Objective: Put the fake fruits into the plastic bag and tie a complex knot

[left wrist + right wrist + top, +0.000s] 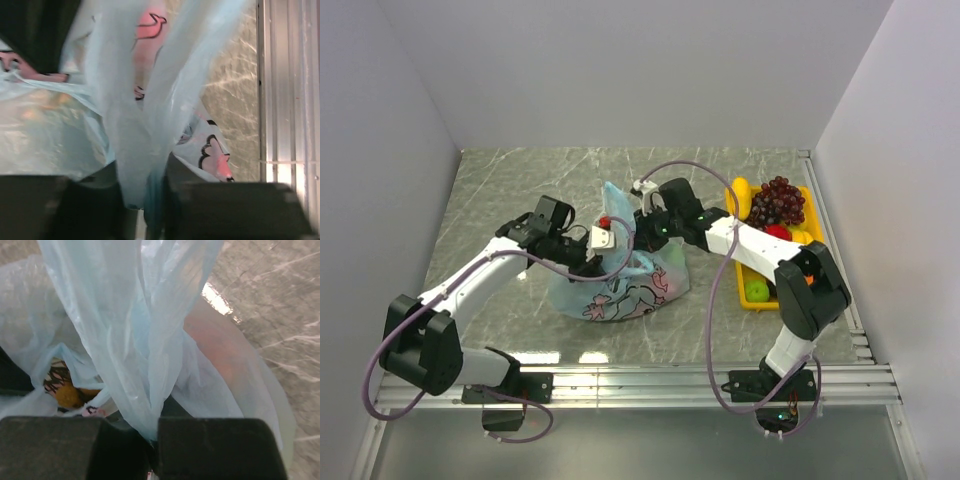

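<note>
Slippage is my worry here. The plastic bag [620, 285] sits mid-table with its handles [613, 197] pulled up toward 12 o'clock and both arms on them. The right gripper [152, 427] has its jaws pressed together, pinching 1 of them. The left gripper [142, 180] has the other running between jaws that look a bit apart, can't tell if they actually bite. If that strip slides out, the loop goes slack and no knot forms. A hard tug could also tip the bag.
</note>
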Motion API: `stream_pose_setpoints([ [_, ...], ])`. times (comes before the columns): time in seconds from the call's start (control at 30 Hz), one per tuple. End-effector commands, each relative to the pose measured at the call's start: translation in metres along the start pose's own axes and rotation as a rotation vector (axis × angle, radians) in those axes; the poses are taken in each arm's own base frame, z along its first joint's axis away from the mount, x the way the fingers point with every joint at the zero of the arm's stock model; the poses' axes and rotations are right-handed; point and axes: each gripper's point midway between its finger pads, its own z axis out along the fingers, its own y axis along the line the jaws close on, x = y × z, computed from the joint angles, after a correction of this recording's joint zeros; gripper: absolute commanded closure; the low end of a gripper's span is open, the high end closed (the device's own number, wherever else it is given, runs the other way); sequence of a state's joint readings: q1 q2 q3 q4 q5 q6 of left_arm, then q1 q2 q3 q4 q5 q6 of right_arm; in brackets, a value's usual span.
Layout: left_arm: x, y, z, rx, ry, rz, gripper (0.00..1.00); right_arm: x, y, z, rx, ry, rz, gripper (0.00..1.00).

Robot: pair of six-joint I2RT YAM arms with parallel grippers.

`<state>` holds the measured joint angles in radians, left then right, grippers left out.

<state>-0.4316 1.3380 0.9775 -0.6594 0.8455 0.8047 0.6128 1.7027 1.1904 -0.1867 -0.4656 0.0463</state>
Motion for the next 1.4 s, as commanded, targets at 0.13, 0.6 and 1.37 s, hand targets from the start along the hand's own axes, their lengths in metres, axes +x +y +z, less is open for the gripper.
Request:
stream_pose_setpoints([
  [0.13,-0.043,0.005,-0.016,-0.045,-0.092,0.006,0.59,-0.022,0.010,-0.045,-0.039,-0.043,-0.100,0.41],
  [0.6,-0.055,-0.006,-0.057,-0.209,-0.089,-0.053,0.05,-0.026,-0.001,-0.086,-0.200,-0.091,0.020,0.35],
  [1.37,-0.072,0.011,-0.013,-0.199,-0.085,0.042,1.00,-0.040,0.015,-0.061,-0.317,-0.149,0.056,1.00],
])
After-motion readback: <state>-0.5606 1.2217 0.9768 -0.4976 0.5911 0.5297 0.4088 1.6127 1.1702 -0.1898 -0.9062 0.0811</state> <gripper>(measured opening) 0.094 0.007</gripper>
